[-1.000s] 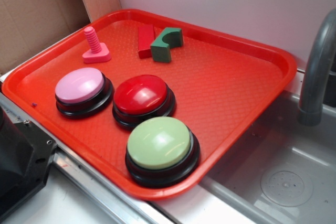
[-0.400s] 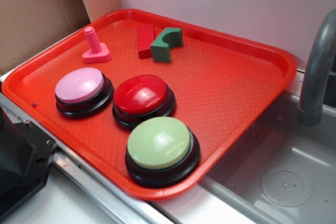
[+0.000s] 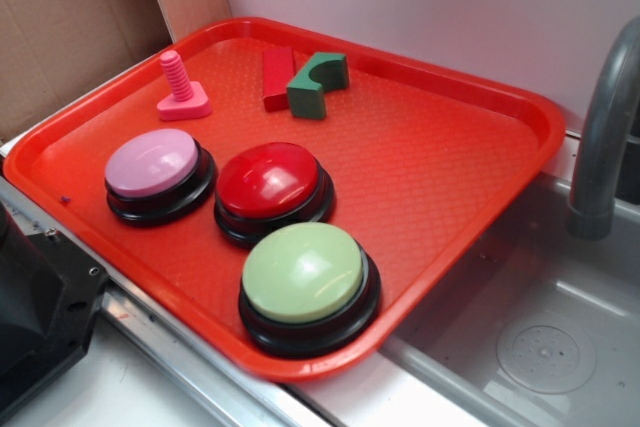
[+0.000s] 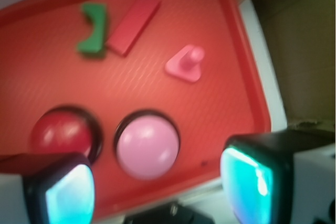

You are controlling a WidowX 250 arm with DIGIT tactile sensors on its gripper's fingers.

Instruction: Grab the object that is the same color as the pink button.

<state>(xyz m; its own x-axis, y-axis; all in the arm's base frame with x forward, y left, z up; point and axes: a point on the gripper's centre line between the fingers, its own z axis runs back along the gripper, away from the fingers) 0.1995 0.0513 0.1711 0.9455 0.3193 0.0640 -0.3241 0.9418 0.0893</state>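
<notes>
Nearest the exterior camera, the green button (image 3: 308,278) sits at the front edge of the red tray (image 3: 470,197), with the red button (image 3: 271,187) just behind it and the pink button (image 3: 155,169) off to its left, the three close together but apart. In the wrist view the gripper (image 4: 157,184) hangs above the tray's near rim, its two fingers (image 4: 251,182) spread wide with nothing between them; the pink button lies below, in the gap between the pads, and the red button is partly behind the left finger. Further back, the pink bolt (image 3: 181,90) stands upright on its flat base near the tray's far left corner, well apart from the pink button and untouched. To its right, at the far edge, the red block (image 3: 277,77) lies just beside the green block (image 3: 317,84). Beyond the tray on the right, a grey faucet (image 3: 605,137) rises over the sink (image 3: 530,337).
</notes>
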